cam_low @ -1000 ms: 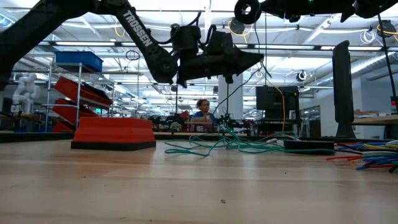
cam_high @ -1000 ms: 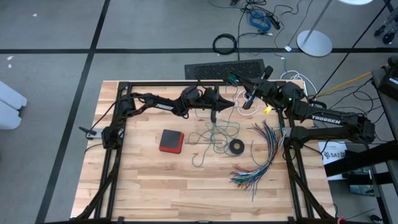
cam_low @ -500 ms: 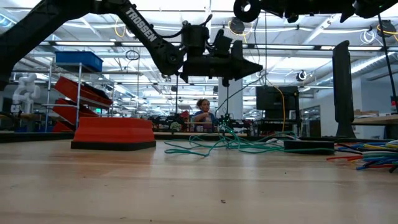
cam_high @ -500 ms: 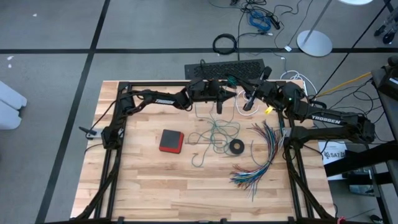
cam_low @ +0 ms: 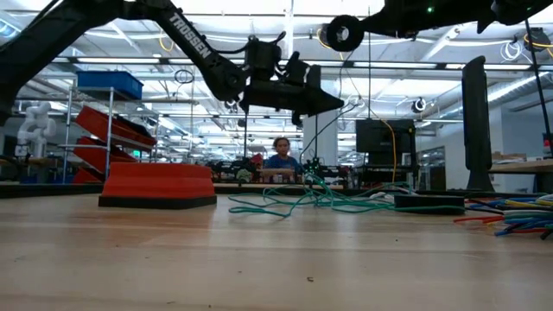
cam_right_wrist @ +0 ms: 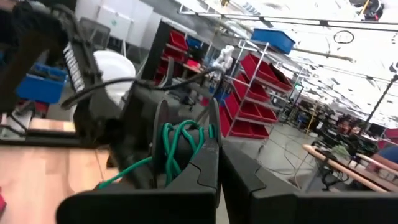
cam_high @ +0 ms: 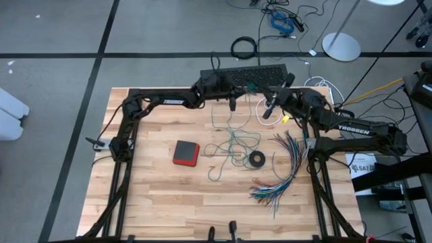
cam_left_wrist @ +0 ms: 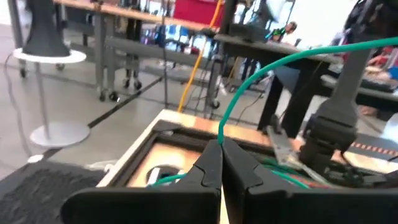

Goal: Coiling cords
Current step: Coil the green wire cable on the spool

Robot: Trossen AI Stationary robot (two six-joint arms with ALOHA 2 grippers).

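Note:
The teal-green cord lies in a loose tangle on the table's middle, and one strand rises from it to the grippers. My left gripper stands level over the far edge, shut on that cord. Close beside it, to the right, my right gripper is shut, with loops of the same cord at its fingers. A thin white cord lies on the table below them. My left gripper pinches one strand of the teal-green cord between its two fingers. The fingers are level and lie across the cord. From there the cord runs on through the air, curving toward my right gripper. My right gripper has several loops of the teal-green cord at its fingers, held clear of the table. Whether the loops are pinched or hang over one finger, the finger itself hides. One strand trails down from the loops.
A red box lies left of the tangle and a small black ring right of it. A fan of multicoloured wires spreads at the right. A dark keyboard lies just beyond the far edge.
My left gripper, still shut on the cord, has gone toward the table's far edge. It has stayed about level. The strand it holds has been drawn back from the tangle.

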